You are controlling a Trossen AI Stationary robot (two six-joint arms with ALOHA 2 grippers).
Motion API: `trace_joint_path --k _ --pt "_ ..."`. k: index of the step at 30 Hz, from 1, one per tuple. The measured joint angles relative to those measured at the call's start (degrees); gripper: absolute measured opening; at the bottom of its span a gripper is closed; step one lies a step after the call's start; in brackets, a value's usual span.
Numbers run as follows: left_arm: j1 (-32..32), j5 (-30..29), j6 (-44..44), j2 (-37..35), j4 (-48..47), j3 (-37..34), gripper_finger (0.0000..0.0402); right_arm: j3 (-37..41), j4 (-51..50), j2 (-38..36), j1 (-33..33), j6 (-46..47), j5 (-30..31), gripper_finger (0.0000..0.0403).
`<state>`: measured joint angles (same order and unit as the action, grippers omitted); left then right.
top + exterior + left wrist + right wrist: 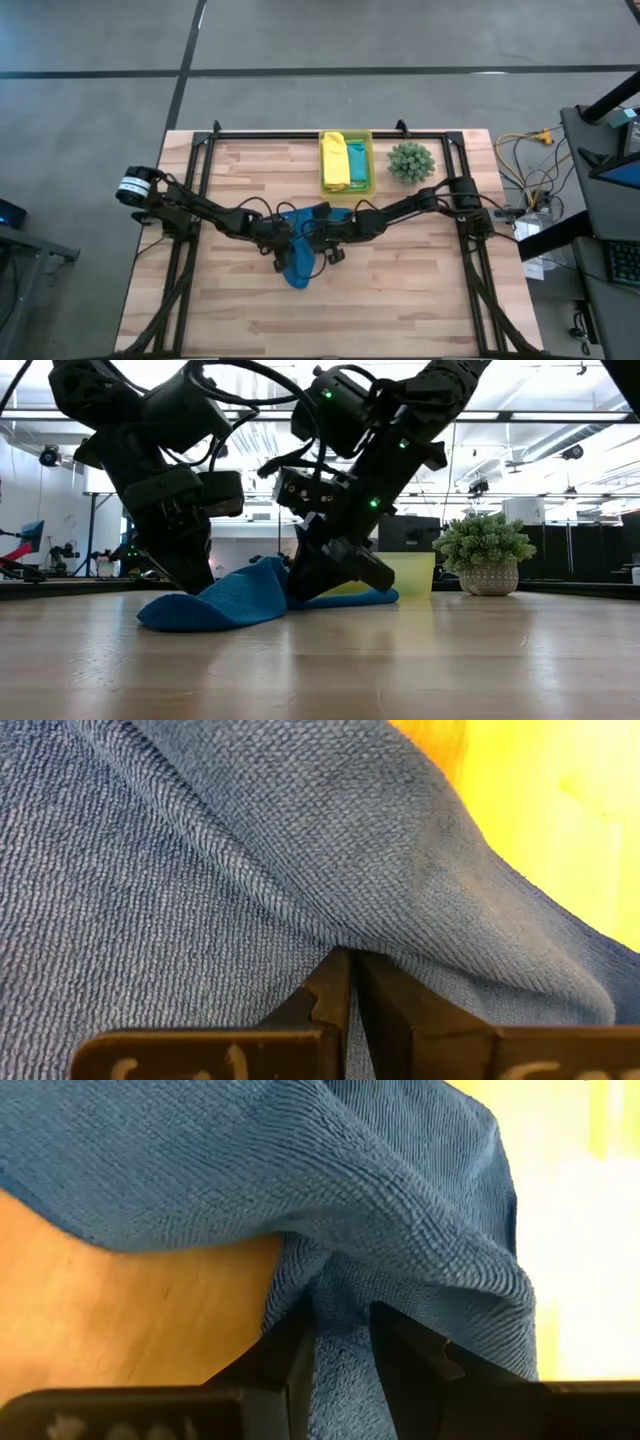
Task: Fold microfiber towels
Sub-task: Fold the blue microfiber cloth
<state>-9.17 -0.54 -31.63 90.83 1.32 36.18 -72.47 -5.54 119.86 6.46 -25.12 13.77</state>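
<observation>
Left gripper pinches blue towel [298,268] mid-table, right closing on it; table edges well apart.

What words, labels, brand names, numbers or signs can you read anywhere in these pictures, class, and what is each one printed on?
None can be read.
Pale marks on the left gripper's fingers, shut on the blue towel: cut off by the picture's edge, unreadable.
Pale marks on the right gripper's body, which is closing on the same towel: too blurred to read.
The towels in the bin, the bin itself and the plant pot: no print visible.
</observation>
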Motion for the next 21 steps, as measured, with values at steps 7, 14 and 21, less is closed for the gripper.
trace_joint_path --k 7,14,21 --pt "0.0 0.0 -1.0 0.0 0.0 0.0 0.0011 -2.4 -4.6 0.8 0.0 3.0 -0.2 0.0054" --pt "0.0 0.0 -1.0 0.0 0.0 0.0 0.0011 -3.3 -8.9 -0.4 0.0 6.9 -0.2 0.0011" --pt "0.0 0.1 -0.8 0.0 0.0 0.0 0.0011 -3.9 -15.7 -4.3 0.1 13.6 -0.2 0.0009"
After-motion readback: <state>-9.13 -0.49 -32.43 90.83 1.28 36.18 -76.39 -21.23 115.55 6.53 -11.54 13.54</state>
